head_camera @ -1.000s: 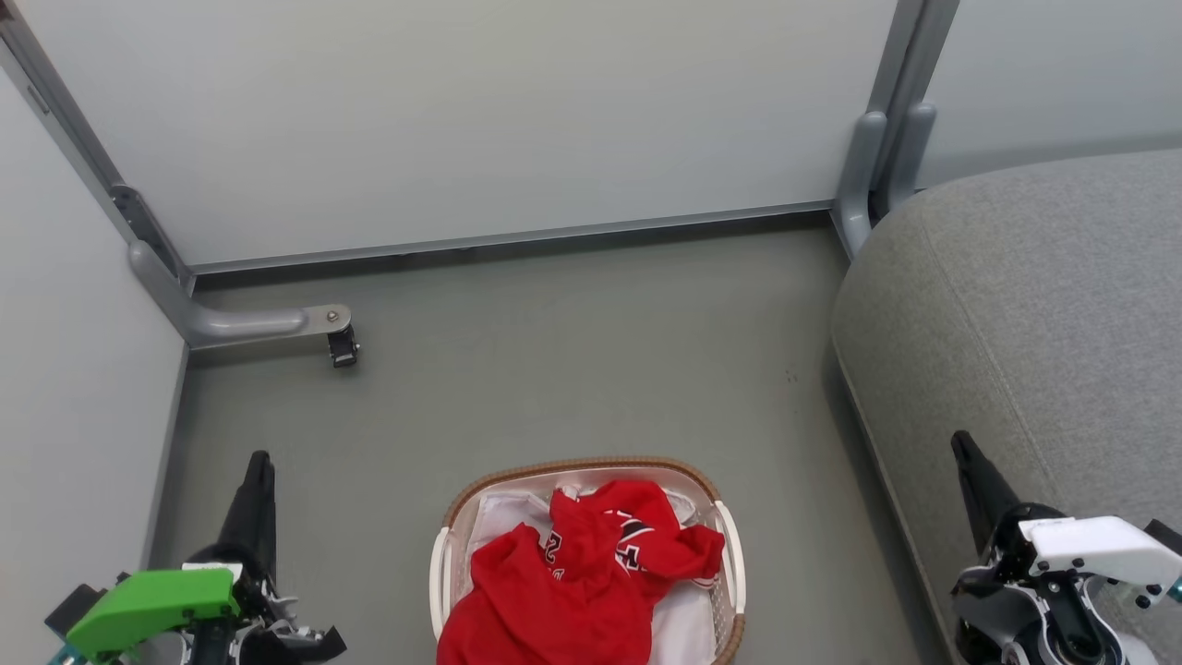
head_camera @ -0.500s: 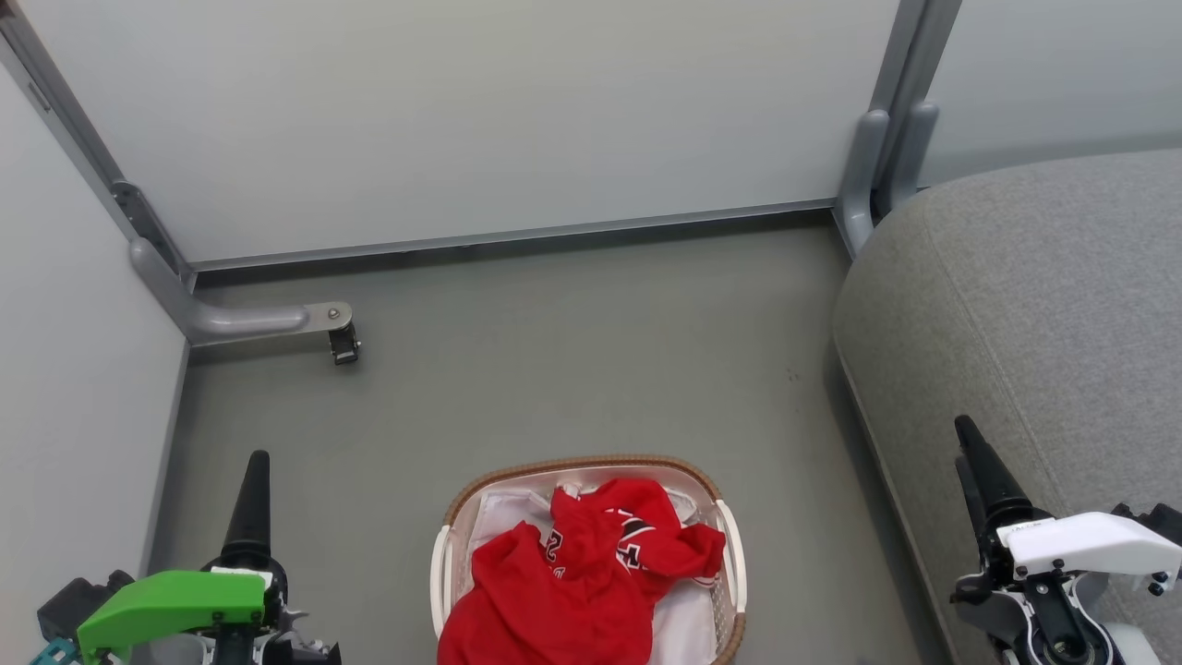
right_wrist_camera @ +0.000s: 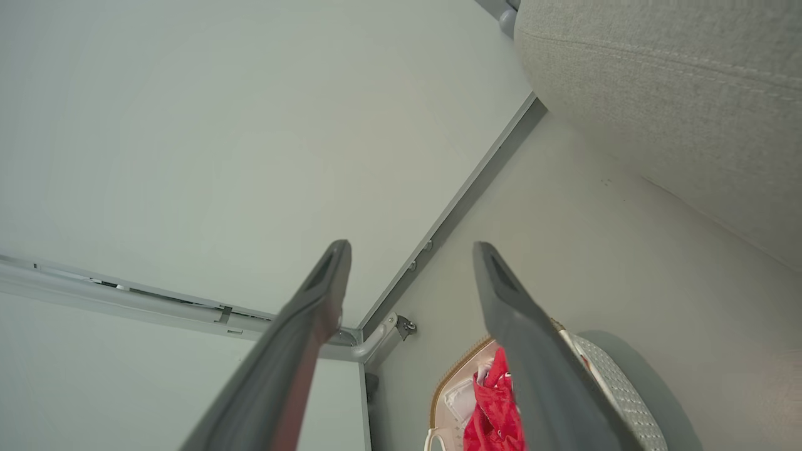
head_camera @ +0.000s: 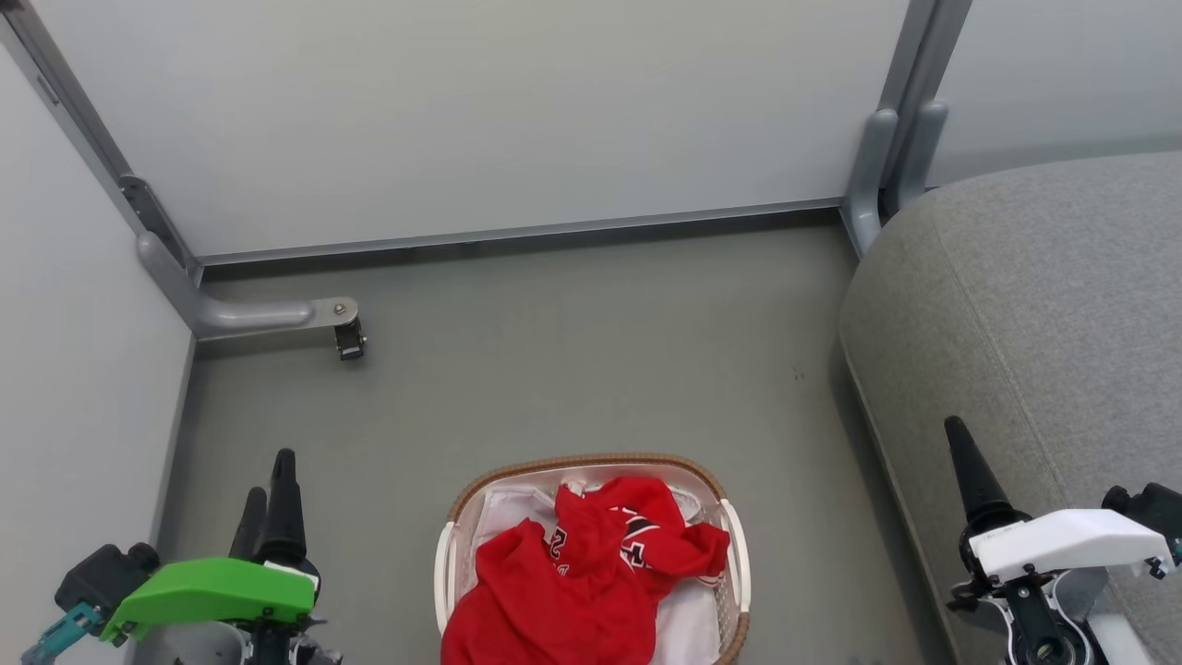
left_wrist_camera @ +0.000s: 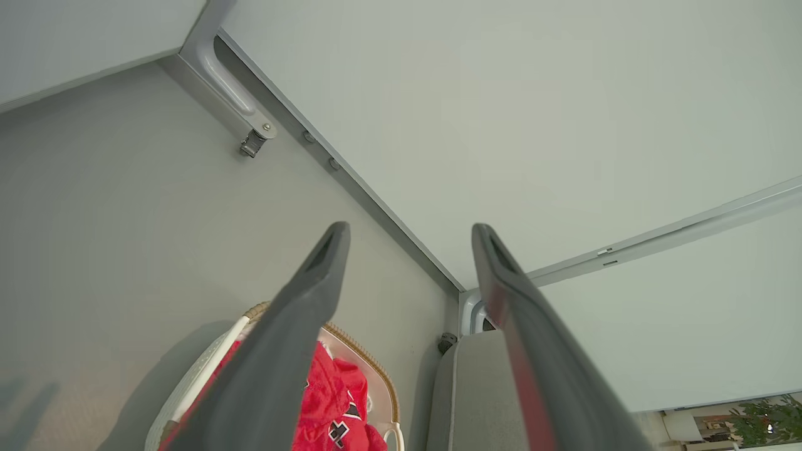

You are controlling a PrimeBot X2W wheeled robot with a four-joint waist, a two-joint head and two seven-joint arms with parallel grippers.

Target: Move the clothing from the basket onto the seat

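Observation:
The basket (head_camera: 591, 460), white with a tan woven rim, sits on the floor at the bottom centre of the head view. The red clothing (head_camera: 572, 582) is heaped in it over a white liner (head_camera: 688, 623) and spills over the near rim. The grey seat (head_camera: 1043, 305) fills the right side. My left gripper (head_camera: 270, 476) hangs open at the lower left, well left of the basket. My right gripper (head_camera: 956, 434) is at the lower right, over the seat's edge. In the right wrist view its fingers (right_wrist_camera: 501, 294) stand apart with nothing between them.
Pale partition walls close the back and left. A grey metal foot with a small caster (head_camera: 349, 338) juts onto the floor at the left. A grey post (head_camera: 873, 166) stands at the seat's far corner. Bare grey floor (head_camera: 572, 351) lies between basket and wall.
Both grippers have gone from shut to open. The left gripper's two fingers now show apart and sit slightly further right. The camera has shifted a little.

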